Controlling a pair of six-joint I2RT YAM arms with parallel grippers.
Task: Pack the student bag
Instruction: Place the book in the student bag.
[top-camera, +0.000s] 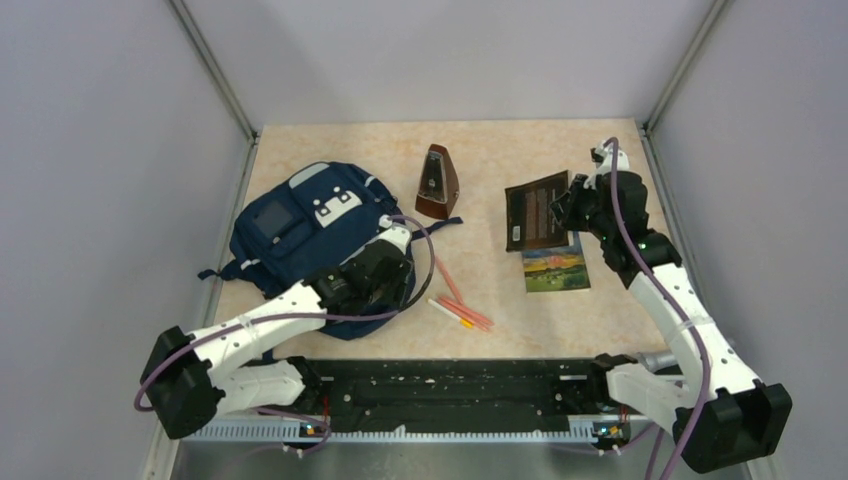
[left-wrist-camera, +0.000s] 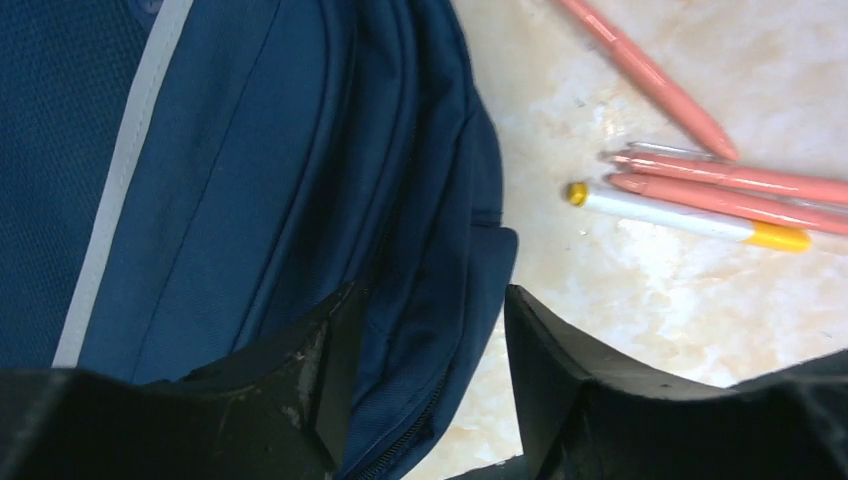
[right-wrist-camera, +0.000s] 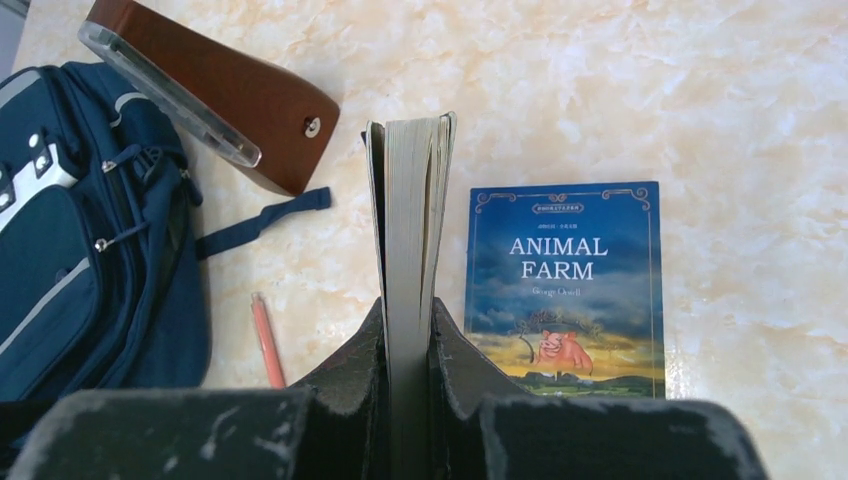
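The student bag (top-camera: 300, 230) lies flat at the table's left, navy with pale stripes. My left gripper (top-camera: 385, 268) hangs over its near right edge. In the left wrist view this gripper (left-wrist-camera: 432, 380) is open, its jaws straddling the bag's zippered edge (left-wrist-camera: 420, 300); the right finger stands clear over bare table. My right gripper (top-camera: 580, 205) is shut on a dark brown book (top-camera: 537, 210), held on edge above the table at the right. Its pages (right-wrist-camera: 408, 220) rise straight up between the fingers of the right gripper (right-wrist-camera: 408, 330).
An Animal Farm paperback (top-camera: 555, 268) lies flat under the held book. A wooden metronome (top-camera: 437, 183) stands between bag and books. Several pink pens (top-camera: 465, 308) and a white one (left-wrist-camera: 680, 215) lie right of the bag. A bag strap (right-wrist-camera: 265, 222) trails toward the metronome.
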